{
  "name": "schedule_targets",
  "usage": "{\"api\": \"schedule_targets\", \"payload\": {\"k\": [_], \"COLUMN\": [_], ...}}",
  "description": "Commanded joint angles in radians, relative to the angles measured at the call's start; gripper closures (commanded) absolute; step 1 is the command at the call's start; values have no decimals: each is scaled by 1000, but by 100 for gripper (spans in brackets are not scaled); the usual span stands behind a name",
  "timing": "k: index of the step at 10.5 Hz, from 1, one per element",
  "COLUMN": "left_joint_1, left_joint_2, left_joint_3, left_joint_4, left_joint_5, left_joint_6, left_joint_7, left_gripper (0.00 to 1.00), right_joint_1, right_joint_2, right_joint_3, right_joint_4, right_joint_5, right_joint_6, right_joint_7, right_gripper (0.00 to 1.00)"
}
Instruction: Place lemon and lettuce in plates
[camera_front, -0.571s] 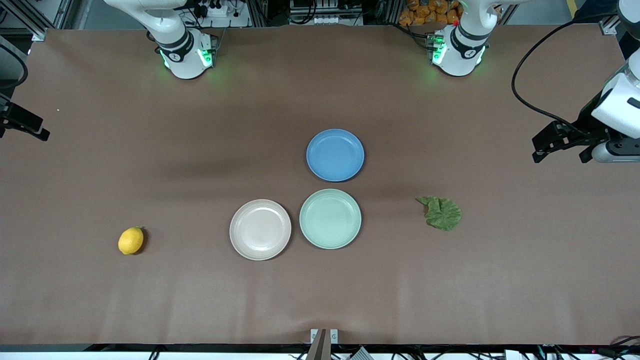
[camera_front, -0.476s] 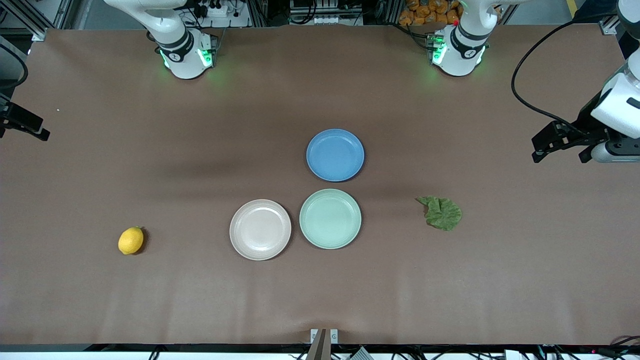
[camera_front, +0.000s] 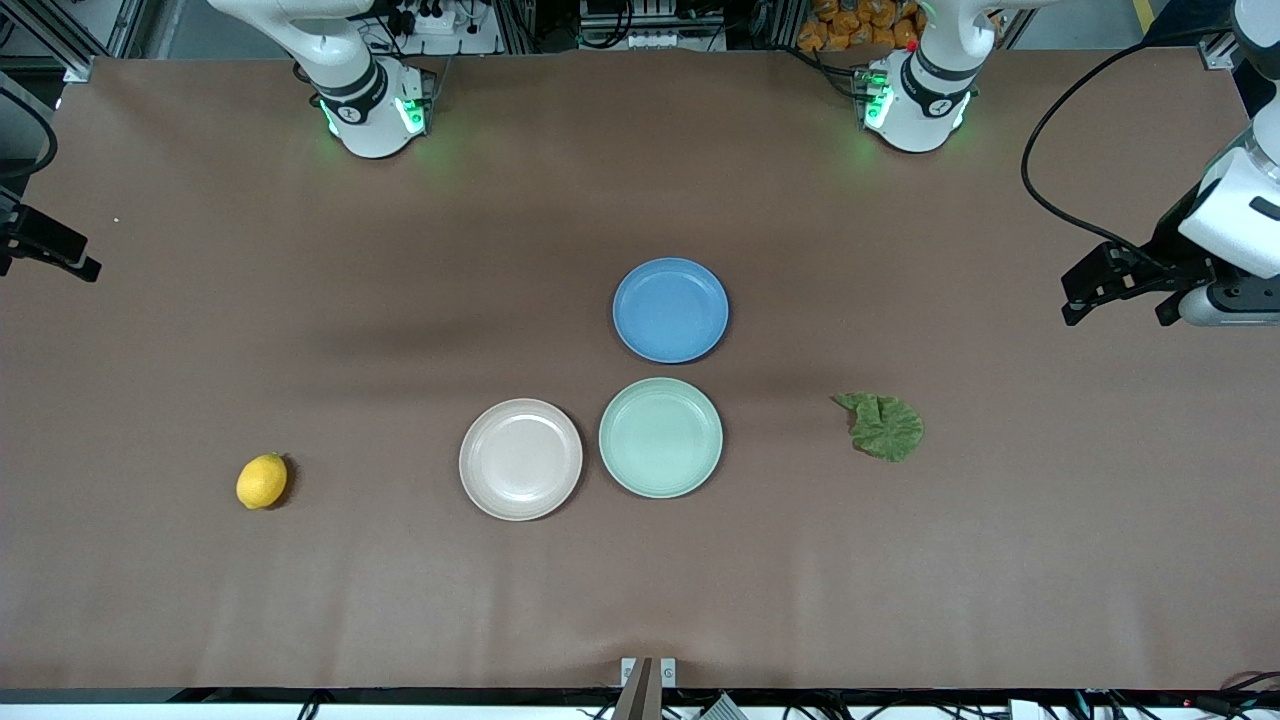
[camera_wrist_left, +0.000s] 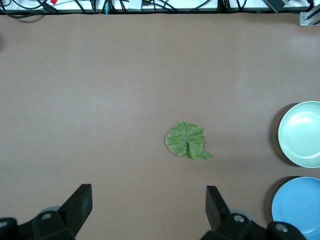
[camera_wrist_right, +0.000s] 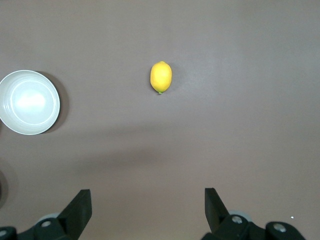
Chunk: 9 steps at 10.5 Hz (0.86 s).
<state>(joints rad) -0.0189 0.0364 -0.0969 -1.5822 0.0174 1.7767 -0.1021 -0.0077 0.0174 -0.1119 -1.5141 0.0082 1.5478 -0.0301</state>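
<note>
Front view, clock directions read off that view.

Lemon (camera_front: 262, 481) lies on the bare table (camera_front: 640, 600), toward the right arm's end, at about 9 o'clock from the beige plate (camera_front: 520, 460) and well apart from it. Nothing touches it.

Lettuce (camera_front: 884, 427) lies flat on the table toward the left arm's end, at 3 o'clock from the mint plate (camera_front: 660, 437), also well apart. Its ruffled edge shows, with a small stem bit at 10 o'clock.

Beige and mint plates sit side by side mid-table, rims just beside each other with a thin gap. Beige is at 8 o'clock from mint and slightly nearer the camera. Both hold nothing. Blue plate (camera_front: 670, 310) is at 12 o'clock from mint, rims close, and also holds nothing.

Left gripper (camera_wrist_left: 147, 200) is up over bare table at the left arm's end, at about 2 o'clock from the lettuce. Its fingers (camera_wrist_left: 80, 200) are spread wide and hold nothing. Its wrist view shows the lettuce in the gap between the fingers, farther out.

Right gripper (camera_wrist_right: 145, 202) is up over the table's edge at the right arm's end, at about 10 o'clock from the lemon. Its fingers (camera_wrist_right: 80, 205) are spread wide and hold nothing. Its wrist view shows the lemon ahead between the fingers and the beige plate off to one side.
</note>
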Motion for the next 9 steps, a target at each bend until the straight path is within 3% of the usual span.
{"api": "schedule_targets", "payload": {"k": [1,9], "left_joint_1": [8,10], "left_joint_2": [-1,0], "left_joint_3": [-4,-6], "left_joint_4": [7,2], "left_joint_5": [-16,-17], "left_joint_6": [-14,-16], "left_joint_7": [-7,-5], "left_gripper": [0,0], "right_joint_1": [-5,-11], "right_joint_2": [-14,-8], "right_joint_3": [5,3], "right_joint_4": [-15,-15], "right_joint_5": [4,10], "right_joint_6": [2,-2], "right_joint_7": [-2,-11], "right_gripper": [0,0]}}
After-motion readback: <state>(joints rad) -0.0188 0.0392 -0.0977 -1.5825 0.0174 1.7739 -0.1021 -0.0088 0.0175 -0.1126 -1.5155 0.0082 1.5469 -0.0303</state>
